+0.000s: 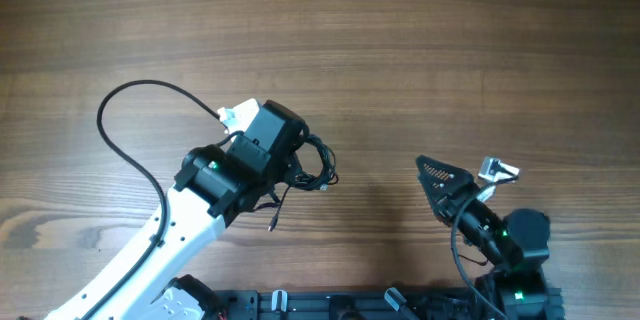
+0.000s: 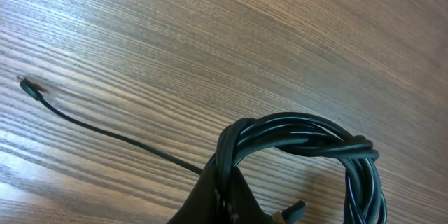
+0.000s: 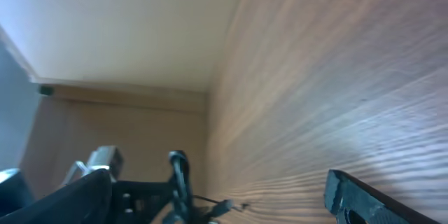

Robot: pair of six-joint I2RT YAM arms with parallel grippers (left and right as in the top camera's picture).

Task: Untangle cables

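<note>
The cables (image 1: 320, 165) are thin black cords bundled in a small coil at the table's middle. My left gripper (image 1: 298, 167) is shut on the coil. In the left wrist view, the jaws (image 2: 224, 197) pinch several strands of the looped bundle (image 2: 308, 131). One loose strand runs left over the wood to a small plug tip (image 2: 28, 85), and another plug (image 2: 294, 211) lies by the jaws. In the overhead view a strand end (image 1: 272, 224) hangs near the arm. My right gripper (image 1: 465, 175) is open and empty, well to the right of the coil. It sees the coil far off (image 3: 180, 176).
The thick black robot wire (image 1: 125, 110) loops out to the left of the left arm. The arm bases and a black rail (image 1: 330, 305) run along the front edge. Bare wooden table (image 1: 400, 50) lies behind and between the arms.
</note>
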